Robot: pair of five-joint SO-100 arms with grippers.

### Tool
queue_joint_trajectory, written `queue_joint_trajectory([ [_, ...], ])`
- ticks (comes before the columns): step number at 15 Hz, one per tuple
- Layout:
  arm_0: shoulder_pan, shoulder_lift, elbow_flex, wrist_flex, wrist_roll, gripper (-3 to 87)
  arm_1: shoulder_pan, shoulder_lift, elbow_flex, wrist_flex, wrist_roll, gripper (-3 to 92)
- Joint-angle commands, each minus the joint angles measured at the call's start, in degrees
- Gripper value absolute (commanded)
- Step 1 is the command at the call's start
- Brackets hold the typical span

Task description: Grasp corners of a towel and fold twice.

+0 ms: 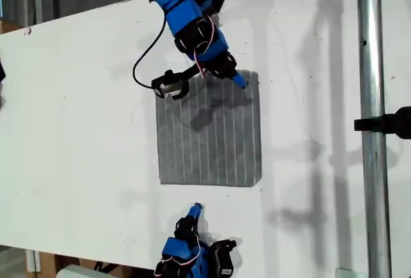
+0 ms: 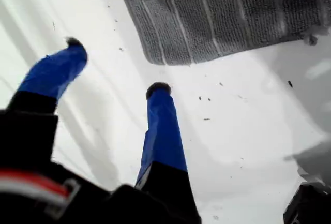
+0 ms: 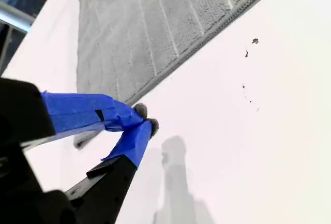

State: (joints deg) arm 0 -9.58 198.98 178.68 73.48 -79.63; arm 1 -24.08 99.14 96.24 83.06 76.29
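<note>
Grey, pale-striped cloth lies flat and unfolded on the white table (image 1: 77,130): the towel (image 1: 209,137) is spread out roughly square in the middle of the exterior view, its stripes running from my far arm toward my near one.

My first gripper (image 1: 239,80) reaches in from the top of the exterior view and sits at the towel's upper edge, close to the corner (image 1: 255,72) on the exterior view's right. Its own camera shows that gripper (image 3: 145,118) open, the two blue fingertips (image 3: 138,111) well apart over white tabletop, with the towel (image 3: 134,32) ahead. I see no fold of cloth caught between them.

My second gripper (image 1: 196,210) waits at the bottom of the exterior view, off the cloth, with bare table between it and the towel's lower edge. Its wrist camera shows the second gripper pinched closed, blue fingertips meeting and no fold of cloth between them, the towel (image 2: 222,17) lying ahead, clear of both tips.

A metal pole (image 1: 372,98) stands along the exterior view's right side, and a black cable (image 1: 144,60) loops down from the first arm.
</note>
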Motion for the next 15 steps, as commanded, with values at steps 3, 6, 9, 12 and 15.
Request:
queue_joint_trajectory([
  [3, -0.5, 0.3, 0.2, -0.1, 0.2, -1.8, -0.6, -3.9, 0.3, -2.8, -0.8, 40.0],
  [6, -0.5, 0.3, 0.2, -0.1, 0.4, -1.8, -2.3, -11.4, 4.1, -7.9, -0.4, 39.6],
  [9, -0.4, 0.3, 0.2, -0.1, 0.3, -1.8, -1.8, -18.1, 5.9, -11.0, -0.8, 36.1],
  [12, -0.4, 0.3, 0.2, 0.0, -0.4, -1.8, -0.4, -16.8, 10.0, -14.6, -1.2, 29.6],
  [15, -0.7, 0.3, 0.2, 0.0, -0.5, -1.8, 0.8, -15.6, 13.1, -17.9, -1.3, 2.7],
])
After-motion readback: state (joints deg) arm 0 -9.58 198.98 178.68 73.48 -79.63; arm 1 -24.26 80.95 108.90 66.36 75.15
